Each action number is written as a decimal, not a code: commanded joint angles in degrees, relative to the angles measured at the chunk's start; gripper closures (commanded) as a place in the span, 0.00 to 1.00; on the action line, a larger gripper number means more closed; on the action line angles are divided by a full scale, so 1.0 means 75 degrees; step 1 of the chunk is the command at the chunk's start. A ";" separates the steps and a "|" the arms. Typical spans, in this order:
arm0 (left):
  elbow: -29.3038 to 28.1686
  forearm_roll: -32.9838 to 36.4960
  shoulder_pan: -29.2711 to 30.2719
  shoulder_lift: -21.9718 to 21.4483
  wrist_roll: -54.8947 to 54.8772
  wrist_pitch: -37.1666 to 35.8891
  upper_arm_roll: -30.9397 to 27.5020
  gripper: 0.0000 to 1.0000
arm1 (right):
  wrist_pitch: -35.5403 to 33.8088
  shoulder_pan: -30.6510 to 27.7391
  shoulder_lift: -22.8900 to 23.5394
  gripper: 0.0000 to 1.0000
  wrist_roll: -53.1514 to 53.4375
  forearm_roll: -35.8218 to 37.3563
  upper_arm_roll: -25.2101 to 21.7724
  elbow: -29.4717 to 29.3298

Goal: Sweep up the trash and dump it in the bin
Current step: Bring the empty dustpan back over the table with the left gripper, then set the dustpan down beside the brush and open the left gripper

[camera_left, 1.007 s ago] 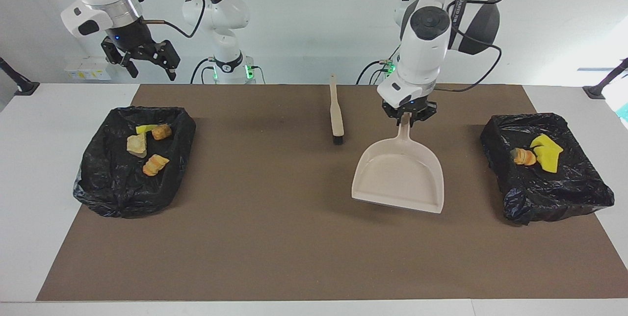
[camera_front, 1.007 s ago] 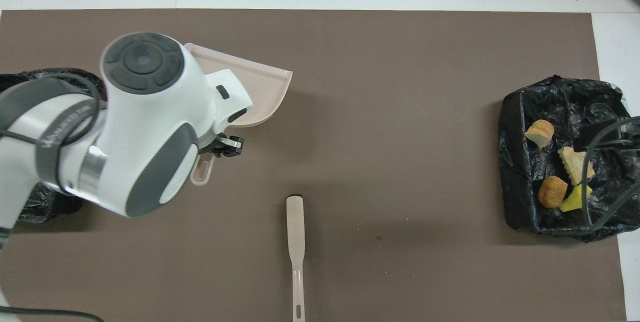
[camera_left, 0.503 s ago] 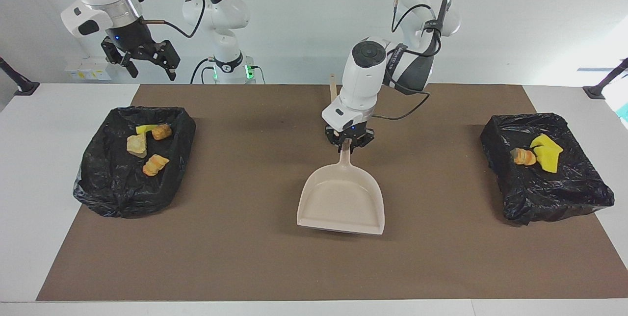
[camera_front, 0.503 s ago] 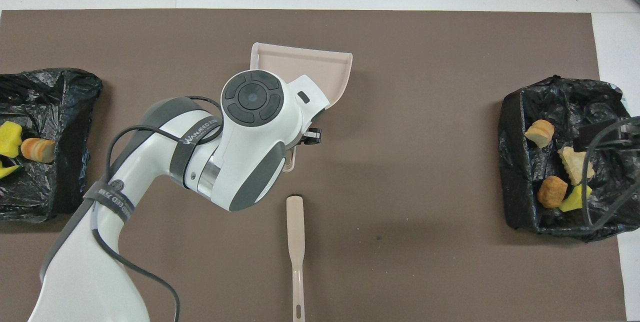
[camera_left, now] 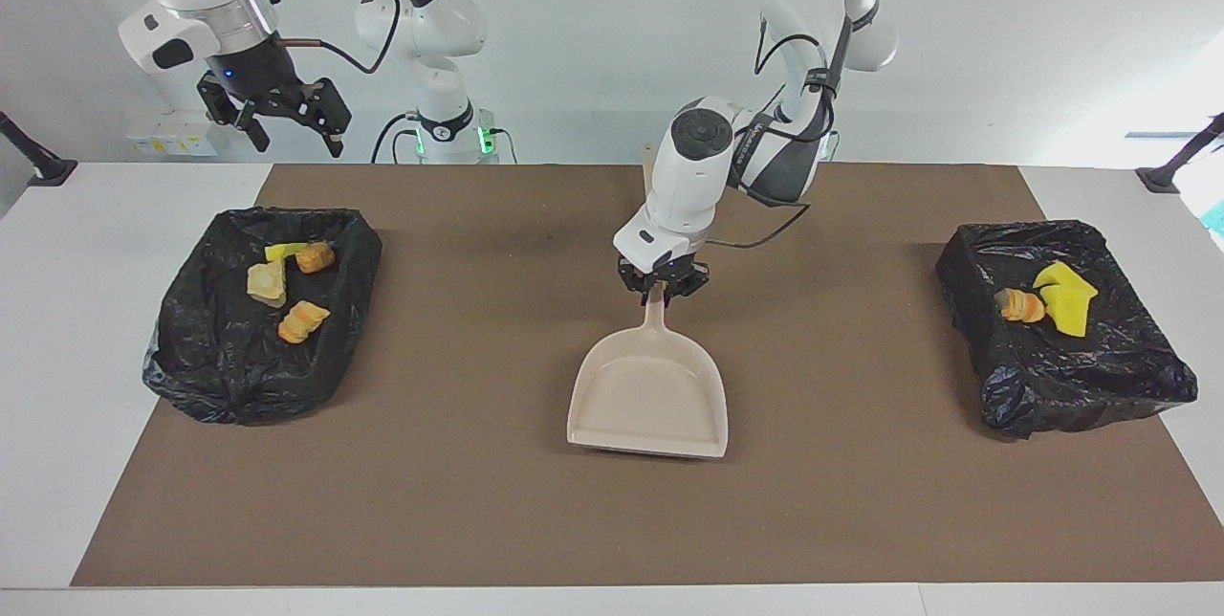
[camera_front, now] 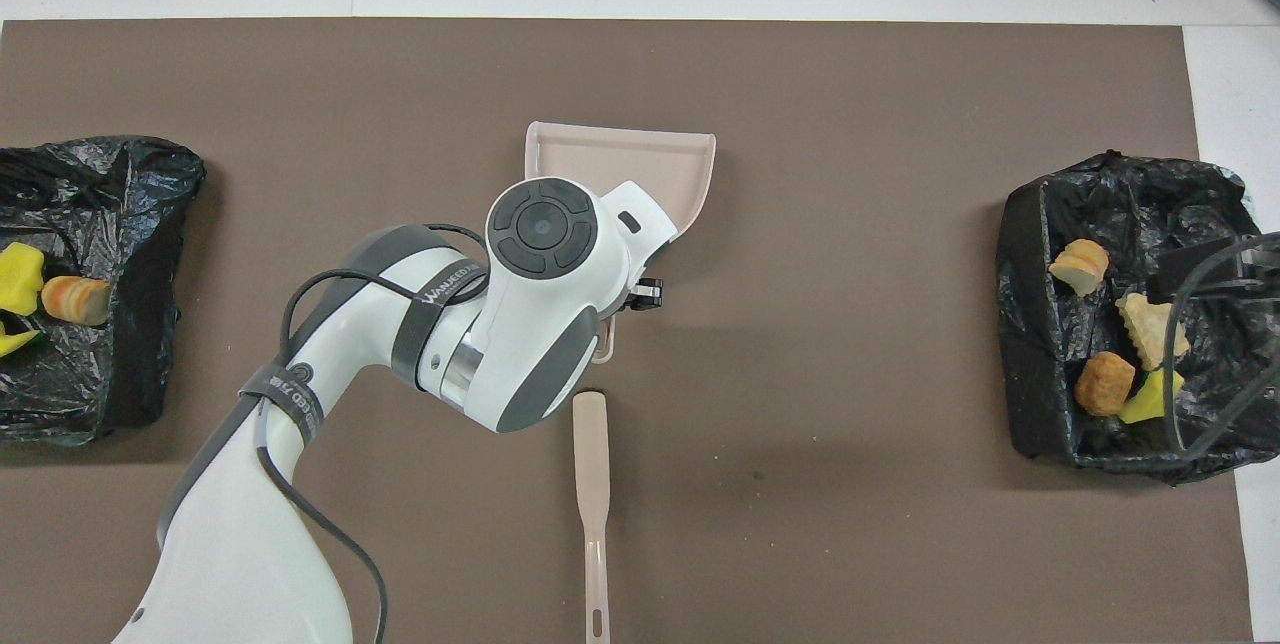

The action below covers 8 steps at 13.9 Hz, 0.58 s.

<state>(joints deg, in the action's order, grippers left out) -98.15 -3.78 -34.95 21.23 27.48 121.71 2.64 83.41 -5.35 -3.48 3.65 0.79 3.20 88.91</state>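
A: In the facing view, what is seen of the left gripper [camera_left: 664, 286]?

B: It is clamped on the handle of the beige dustpan [camera_left: 648, 394], which is seen at the middle of the brown mat [camera_left: 478, 501]. Whether the pan is flat on the mat cannot be told.

A: And the right gripper [camera_left: 287, 123]?

B: It is held up in the air with its fingers spread wide and nothing between them, over the table edge by the bin [camera_left: 258, 310] at the right arm's end; that arm is waiting.

A: Where is the trash found?

B: Four scraps [camera_left: 287, 286] are lying in that black-lined bin, and three more scraps [camera_left: 1047, 300] are seen in the other bin [camera_left: 1061, 329] at the left arm's end.

A: What is shown from overhead?

B: The dustpan's handle is partly covered by the left arm's wrist. The brush [camera_front: 592, 484] is laid on the mat nearer to the robots, just beside the dustpan's handle tip. The scraps are again seen inside both bins.
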 commanded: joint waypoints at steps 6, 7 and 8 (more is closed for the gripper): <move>-0.0437 -0.0094 -0.0052 -0.0112 0.0860 0.0156 -0.0188 0.15 | -0.0059 -0.0014 0.0007 0.00 0.0146 -0.0093 0.0019 -0.0066; -0.0425 -0.0094 0.0007 -0.0368 0.0848 -0.0055 -0.0257 0.00 | -0.0059 -0.0014 0.0007 0.00 0.0146 -0.0093 0.0019 -0.0066; -0.0402 -0.0059 0.0112 -0.0649 0.0860 -0.0312 -0.0281 0.00 | -0.0059 -0.0014 0.0007 0.00 0.0146 -0.0093 0.0007 -0.0066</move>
<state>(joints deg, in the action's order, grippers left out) -100.06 -3.81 -34.88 21.04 33.49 122.36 1.40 83.41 -5.35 -3.48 3.66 0.79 3.20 88.91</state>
